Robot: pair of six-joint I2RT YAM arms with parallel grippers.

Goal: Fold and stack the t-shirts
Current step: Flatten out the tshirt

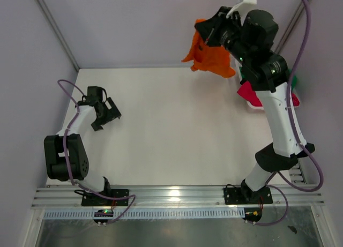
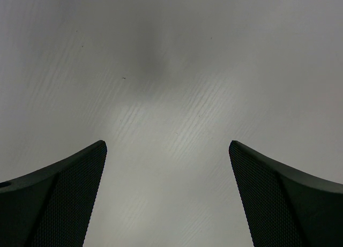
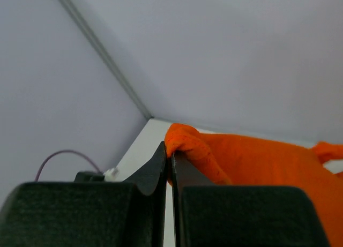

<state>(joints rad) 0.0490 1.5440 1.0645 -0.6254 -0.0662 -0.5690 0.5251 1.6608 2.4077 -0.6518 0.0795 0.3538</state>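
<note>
A bright orange t-shirt (image 1: 211, 57) hangs bunched in the air just right of the middle, above the back edge of the table. My right gripper (image 1: 201, 29) is raised high and shut on a fold at the top of it. In the right wrist view the two fingers (image 3: 161, 164) pinch the orange t-shirt (image 3: 252, 158) at the right gripper's (image 3: 171, 155) tips. A magenta-pink t-shirt (image 1: 250, 91) and a bit of a green one (image 1: 294, 81) show behind the right arm. My left gripper (image 1: 109, 114) stands open low over the table's left side, with only bare table between the left gripper's (image 2: 167, 146) fingers.
A white basket edge (image 1: 253, 104) peeks out under the pink cloth at the right, mostly hidden by the right arm. The white table (image 1: 171, 129) is walled in by grey panels at the back and sides. A purple cable (image 1: 67, 89) loops by the left arm.
</note>
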